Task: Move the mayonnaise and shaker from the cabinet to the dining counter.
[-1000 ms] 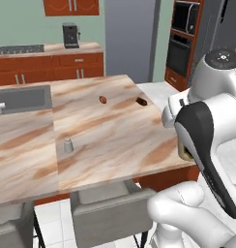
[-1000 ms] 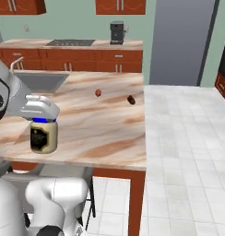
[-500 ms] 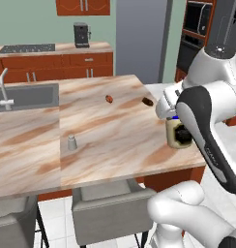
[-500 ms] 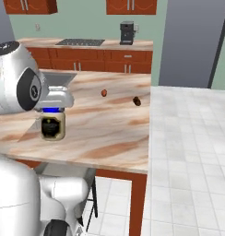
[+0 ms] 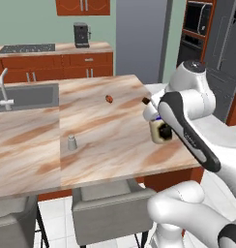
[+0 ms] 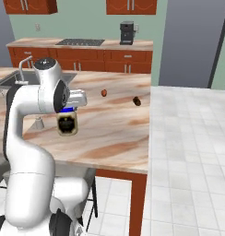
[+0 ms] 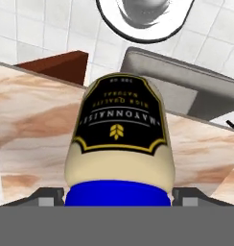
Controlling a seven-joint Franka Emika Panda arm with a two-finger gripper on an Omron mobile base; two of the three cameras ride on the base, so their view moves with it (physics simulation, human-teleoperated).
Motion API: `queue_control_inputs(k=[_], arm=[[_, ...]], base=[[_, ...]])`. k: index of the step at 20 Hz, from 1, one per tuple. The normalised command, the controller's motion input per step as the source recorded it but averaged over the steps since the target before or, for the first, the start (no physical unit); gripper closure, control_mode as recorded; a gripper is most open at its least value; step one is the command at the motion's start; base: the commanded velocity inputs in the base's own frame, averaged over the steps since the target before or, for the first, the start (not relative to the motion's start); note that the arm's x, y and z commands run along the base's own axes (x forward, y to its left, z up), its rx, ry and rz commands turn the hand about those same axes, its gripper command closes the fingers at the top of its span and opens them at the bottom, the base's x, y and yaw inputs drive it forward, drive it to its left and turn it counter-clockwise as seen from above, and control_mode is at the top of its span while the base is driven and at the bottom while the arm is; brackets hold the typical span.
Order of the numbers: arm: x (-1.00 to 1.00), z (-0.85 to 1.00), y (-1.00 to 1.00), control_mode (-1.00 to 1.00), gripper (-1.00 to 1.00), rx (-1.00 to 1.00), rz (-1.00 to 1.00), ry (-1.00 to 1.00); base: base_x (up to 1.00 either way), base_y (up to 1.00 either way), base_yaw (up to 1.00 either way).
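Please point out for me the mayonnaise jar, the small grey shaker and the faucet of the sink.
mayonnaise jar (image 6: 67, 126): right base view, on its dark label.
shaker (image 5: 71, 142): left base view, on its grey side.
faucet (image 5: 3, 87): left base view, on its upright pipe.

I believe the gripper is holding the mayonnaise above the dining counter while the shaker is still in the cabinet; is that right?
Not quite: the shaker already stands on the dining counter, as the left base view shows. The rest is right: the gripper holds the mayonnaise above that counter.
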Motion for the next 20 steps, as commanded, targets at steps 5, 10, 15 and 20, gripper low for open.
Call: queue_control_inputs(k=[5, 10, 15, 20], arm=[[0.77, -0.41, 0.0, -1.0, 1.0, 0.02, 0.14, 0.0], [0.67, -0.45, 0.0, -1.0, 1.0, 0.07, 0.14, 0.0], [0.37, -0.45, 0.0, -1.0, 1.0, 0.08, 0.15, 0.0], [0.25, -0.49, 0.0, -1.0, 1.0, 0.06, 0.14, -0.02]], base=[[0.0, 0.0, 0.0], [0.0, 0.0, 0.0], [0.0, 0.0, 0.0], [0.0, 0.0, 0.0]])
